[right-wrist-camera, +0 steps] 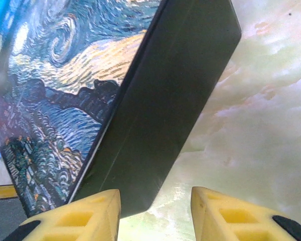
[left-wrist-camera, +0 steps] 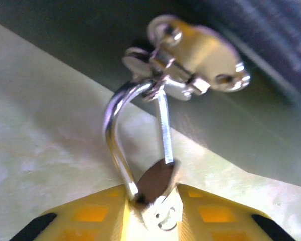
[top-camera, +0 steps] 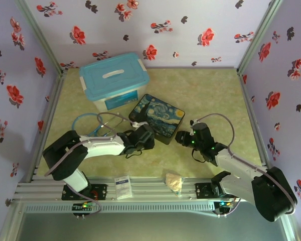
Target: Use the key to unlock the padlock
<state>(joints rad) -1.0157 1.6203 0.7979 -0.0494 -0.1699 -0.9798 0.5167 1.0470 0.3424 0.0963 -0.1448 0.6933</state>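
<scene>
While its thin silver shackle (left-wrist-camera: 115, 135) is hooked through the silver clasp (left-wrist-camera: 200, 65) of the starry-night painted box (right-wrist-camera: 65, 90), the small brass-gold padlock (left-wrist-camera: 158, 193) sits pinched between the left fingers (left-wrist-camera: 90, 221) — the right fingers (right-wrist-camera: 231, 216) stand apart, holding nothing, at the box's corner.

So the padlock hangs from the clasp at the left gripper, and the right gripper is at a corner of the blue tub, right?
No: the right wrist view shows the right gripper at a corner of the starry-night box instead. The padlock at the left gripper is as you say.
</scene>
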